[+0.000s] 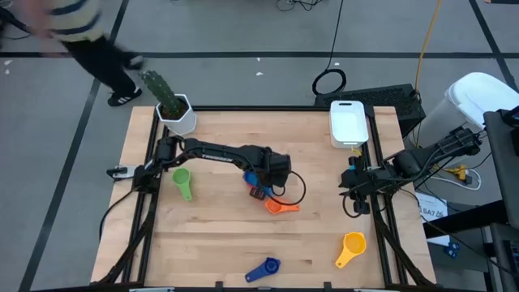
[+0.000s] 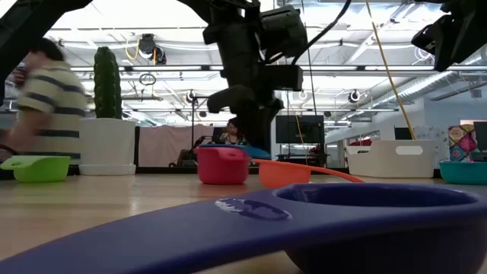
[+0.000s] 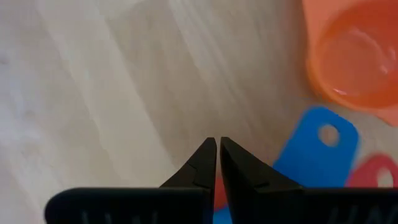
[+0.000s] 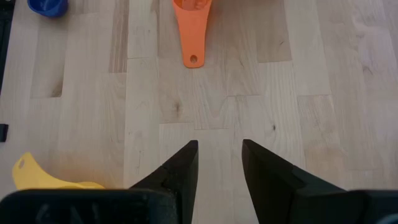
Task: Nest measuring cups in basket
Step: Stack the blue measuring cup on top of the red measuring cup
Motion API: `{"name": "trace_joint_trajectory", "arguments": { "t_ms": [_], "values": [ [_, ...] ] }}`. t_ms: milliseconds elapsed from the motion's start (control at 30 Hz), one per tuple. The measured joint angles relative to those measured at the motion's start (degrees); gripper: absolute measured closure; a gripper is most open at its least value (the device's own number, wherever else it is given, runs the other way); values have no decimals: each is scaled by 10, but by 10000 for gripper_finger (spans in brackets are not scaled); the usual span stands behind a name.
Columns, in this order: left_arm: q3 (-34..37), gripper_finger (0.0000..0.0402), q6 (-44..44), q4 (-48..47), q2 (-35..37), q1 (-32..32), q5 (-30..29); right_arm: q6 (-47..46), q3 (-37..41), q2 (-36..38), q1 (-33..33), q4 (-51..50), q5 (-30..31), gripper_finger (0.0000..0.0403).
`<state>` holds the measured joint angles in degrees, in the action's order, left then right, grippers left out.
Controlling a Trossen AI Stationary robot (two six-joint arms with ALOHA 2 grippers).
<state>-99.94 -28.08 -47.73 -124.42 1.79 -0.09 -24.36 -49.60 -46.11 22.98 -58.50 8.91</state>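
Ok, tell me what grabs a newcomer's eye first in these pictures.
The left gripper at mid-table, fingers shut, low over a cluster of red, orange and blue cups. Other cups lie scattered: green at left, yellow and dark blue near the front edge. The white basket sits at the far right; the right gripper waits open nearby.

Bright, even overhead light from ceiling strips (image 2: 358, 80). Soft shadows on the table (image 1: 219, 235). Dark blue cup (image 2: 304, 221) looms blurred in the low view (too close). Walking person (image 1: 73, 32) motion-smeared.
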Motion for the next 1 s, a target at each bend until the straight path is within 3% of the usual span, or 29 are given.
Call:
{"name": "trace_joint_trajectory", "arguments": {
  "t_ms": [267, 567, 1000],
  "values": [
    [-16, 376, -3, -4, 14, -10, -40, -1, 0, 0, 0, 0, 0, 284],
    [-66, 376, 61, -70, 22, -39, -16, -17, 0, 0, 0, -23, 0, 284],
    [-40, 376, 13, -19, -25, -59, -55, -14, 0, 0, 0, 7, 0, 284]
  ]
}}
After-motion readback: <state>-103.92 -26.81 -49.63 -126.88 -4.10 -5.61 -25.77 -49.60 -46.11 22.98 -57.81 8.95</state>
